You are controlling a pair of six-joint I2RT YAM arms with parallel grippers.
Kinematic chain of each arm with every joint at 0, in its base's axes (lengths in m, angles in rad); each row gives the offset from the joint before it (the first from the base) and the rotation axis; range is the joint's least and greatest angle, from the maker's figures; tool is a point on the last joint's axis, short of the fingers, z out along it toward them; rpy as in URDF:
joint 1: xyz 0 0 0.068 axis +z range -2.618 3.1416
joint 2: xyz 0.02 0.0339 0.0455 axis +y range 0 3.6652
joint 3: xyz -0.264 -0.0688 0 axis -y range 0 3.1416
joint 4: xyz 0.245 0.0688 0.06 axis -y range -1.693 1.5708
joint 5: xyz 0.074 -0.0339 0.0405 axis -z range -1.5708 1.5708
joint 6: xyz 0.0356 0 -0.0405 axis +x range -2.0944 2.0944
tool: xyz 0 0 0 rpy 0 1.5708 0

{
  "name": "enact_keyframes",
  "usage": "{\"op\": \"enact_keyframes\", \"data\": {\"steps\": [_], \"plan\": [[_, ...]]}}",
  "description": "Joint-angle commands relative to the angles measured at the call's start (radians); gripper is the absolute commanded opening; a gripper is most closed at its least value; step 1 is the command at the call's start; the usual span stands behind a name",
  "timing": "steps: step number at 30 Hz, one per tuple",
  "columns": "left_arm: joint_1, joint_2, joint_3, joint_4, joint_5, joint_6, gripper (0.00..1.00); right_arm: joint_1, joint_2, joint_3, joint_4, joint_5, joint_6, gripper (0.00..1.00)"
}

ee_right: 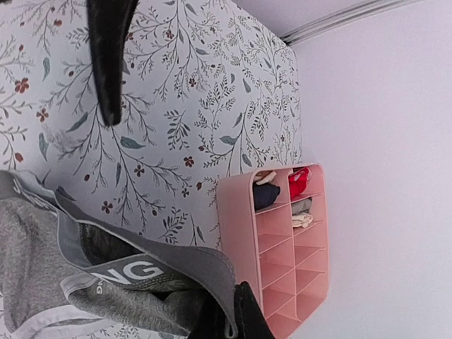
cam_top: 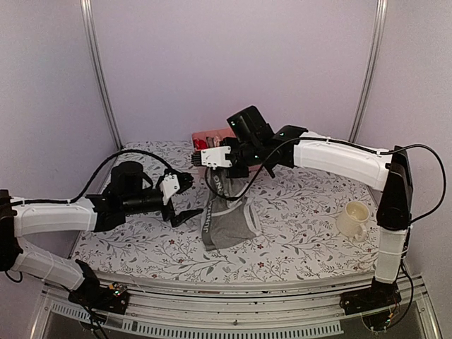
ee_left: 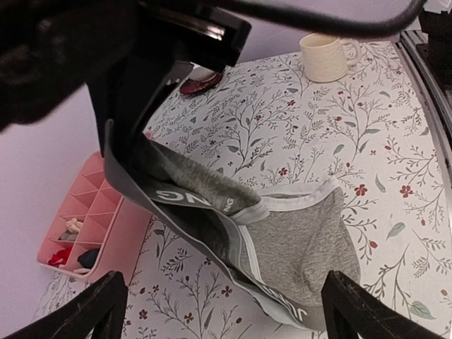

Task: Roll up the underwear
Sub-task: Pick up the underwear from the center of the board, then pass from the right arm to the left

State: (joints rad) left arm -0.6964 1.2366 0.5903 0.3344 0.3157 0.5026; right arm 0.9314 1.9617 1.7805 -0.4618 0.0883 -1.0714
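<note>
The grey boxer-briefs (cam_top: 220, 189) have a dark, white-lettered waistband (ee_right: 134, 272). My right gripper (cam_top: 227, 171) is shut on that waistband (ee_left: 185, 196) and holds one end raised above the table. In the right wrist view its closed fingertips (ee_right: 233, 318) pinch the band's edge. The rest of the boxer-briefs (cam_top: 232, 227), with pale leg trim, lies on the table. My left gripper (cam_top: 185, 199) is open and empty just left of the boxer-briefs. In its own view its fingers (ee_left: 99, 311) sit wide apart at the bottom corners, with the boxer-briefs (ee_left: 304, 247) ahead.
A pink divided tray (cam_top: 208, 138) with a few rolled items stands at the back, also seen in the left wrist view (ee_left: 85, 226) and the right wrist view (ee_right: 282, 240). A cream mug (cam_top: 353, 219) stands at the right, also in the left wrist view (ee_left: 326, 56).
</note>
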Motion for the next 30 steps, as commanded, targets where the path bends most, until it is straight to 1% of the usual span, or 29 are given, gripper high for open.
{"op": "enact_keyframes", "data": {"steps": [1,6,9,11,14,16,18,23,26,28,30], "plan": [[-0.002,0.017,0.049,-0.007,0.048,-0.067,0.98,0.009,0.083,0.11,-0.211,-0.101,0.26,0.02],[-0.01,0.07,0.109,-0.008,0.008,-0.117,0.98,0.008,0.103,0.135,-0.25,-0.145,0.315,0.02],[-0.014,0.122,0.177,-0.025,-0.057,-0.146,0.97,0.007,0.104,0.137,-0.258,-0.159,0.334,0.02],[-0.015,0.164,0.222,-0.066,-0.054,-0.148,0.95,0.007,0.105,0.141,-0.262,-0.169,0.349,0.02],[-0.021,0.208,0.251,-0.081,-0.023,-0.143,0.89,0.007,0.103,0.143,-0.261,-0.189,0.364,0.02],[-0.029,0.229,0.253,-0.081,-0.004,-0.131,0.81,0.005,0.103,0.142,-0.262,-0.193,0.372,0.02],[-0.038,0.236,0.245,-0.078,0.008,-0.111,0.78,0.0,0.103,0.141,-0.259,-0.197,0.378,0.02],[-0.046,0.254,0.225,-0.056,0.005,-0.097,0.76,-0.023,0.098,0.127,-0.249,-0.246,0.394,0.02],[-0.046,0.258,0.2,-0.031,0.026,-0.076,0.77,-0.041,0.086,0.1,-0.222,-0.29,0.399,0.02],[-0.039,0.248,0.165,0.009,0.05,-0.067,0.78,-0.056,0.087,0.09,-0.207,-0.315,0.407,0.02],[-0.026,0.228,0.11,0.087,0.064,-0.081,0.8,-0.074,0.094,0.094,-0.201,-0.337,0.418,0.02]]}}
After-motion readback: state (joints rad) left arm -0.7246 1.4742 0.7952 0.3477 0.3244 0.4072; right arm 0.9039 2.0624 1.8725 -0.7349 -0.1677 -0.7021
